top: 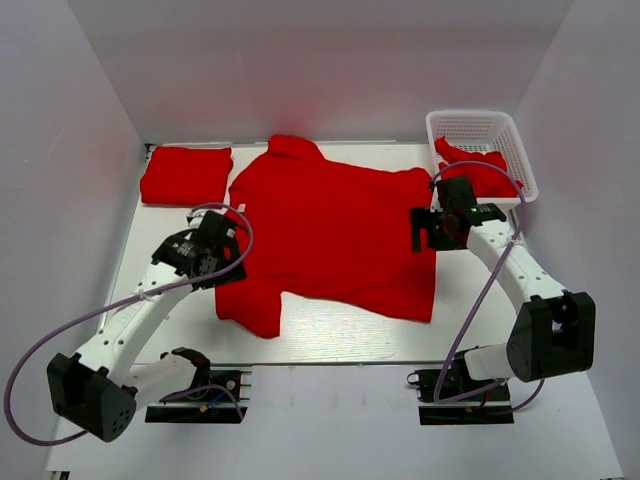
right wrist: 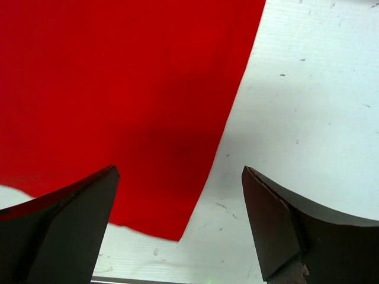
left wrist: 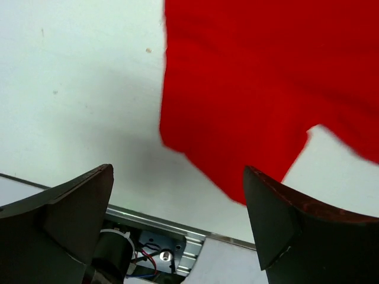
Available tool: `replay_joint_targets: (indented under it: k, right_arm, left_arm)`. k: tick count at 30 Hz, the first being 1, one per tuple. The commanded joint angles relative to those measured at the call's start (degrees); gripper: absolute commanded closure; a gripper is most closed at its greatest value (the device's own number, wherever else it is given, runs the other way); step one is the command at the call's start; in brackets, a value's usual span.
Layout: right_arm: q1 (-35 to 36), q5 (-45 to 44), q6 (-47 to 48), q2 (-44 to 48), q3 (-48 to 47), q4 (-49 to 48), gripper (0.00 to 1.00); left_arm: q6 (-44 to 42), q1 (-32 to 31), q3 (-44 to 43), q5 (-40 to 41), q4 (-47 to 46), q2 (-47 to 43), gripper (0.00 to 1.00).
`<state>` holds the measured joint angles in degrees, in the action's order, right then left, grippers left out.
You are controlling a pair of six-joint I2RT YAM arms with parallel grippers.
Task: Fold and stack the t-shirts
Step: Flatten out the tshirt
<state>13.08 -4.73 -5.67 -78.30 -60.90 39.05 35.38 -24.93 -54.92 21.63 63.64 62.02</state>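
One red t-shirt (top: 330, 230) lies spread flat across the middle of the white table (top: 340, 335). A second t-shirt, folded (top: 186, 173), rests at the back left corner. A third, crumpled (top: 478, 170), sits in the basket. My left gripper (top: 218, 243) hangs open well above the spread shirt's left edge, near its sleeve (left wrist: 254, 89); its jaws (left wrist: 177, 167) stand wide with nothing between them. My right gripper (top: 428, 230) is open over the shirt's right edge (right wrist: 118, 77), its jaws (right wrist: 177, 170) wide and empty above cloth and bare table.
A white lattice basket (top: 470, 116) stands at the back right corner, close behind the right arm. White walls enclose the table on the left, back and right. The arm bases and a metal rail (left wrist: 177, 228) line the near edge.
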Motion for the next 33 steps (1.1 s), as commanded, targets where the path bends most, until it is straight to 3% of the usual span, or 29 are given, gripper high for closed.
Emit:
replay_joint_targets:
  k: [1, 6, 10, 19, 26, 33]
  right_arm:
    - [-0.25, -2.04, -0.57, -0.97, -2.11, 0.15, 0.10]
    - [0.01, 3.23, -0.04, -2.29, -3.61, -3.62, 0.10]
    - [0.01, 8.50, -0.74, -3.35, -2.65, -8.45, 0.10]
    - [0.36, 5.88, -3.56, -17.05, -9.39, -15.76, 0.10]
    - [0.02, 4.12, -2.59, -28.20, -18.79, -15.58, 0.10]
    - [0.10, 3.68, -3.91, -37.18, -25.22, -16.63, 0.10]
  left_arm:
    - [-0.11, -0.12, -6.33, 0.70, 0.88, -1.20, 0.00]
    - [-5.57, -0.12, -8.19, 0.17, -7.72, 3.18, 0.00]
    - [-8.12, 0.41, -13.27, 0.16, -13.36, 12.49, 0.00]
    - [-9.53, 1.55, -32.34, 9.56, -16.43, 40.68, 0.00]
    - [-13.84, 6.72, -45.35, 5.18, -19.16, 57.04, 0.00]
    - [-12.79, 9.55, -44.15, 1.32, -21.35, 61.82, 0.00]
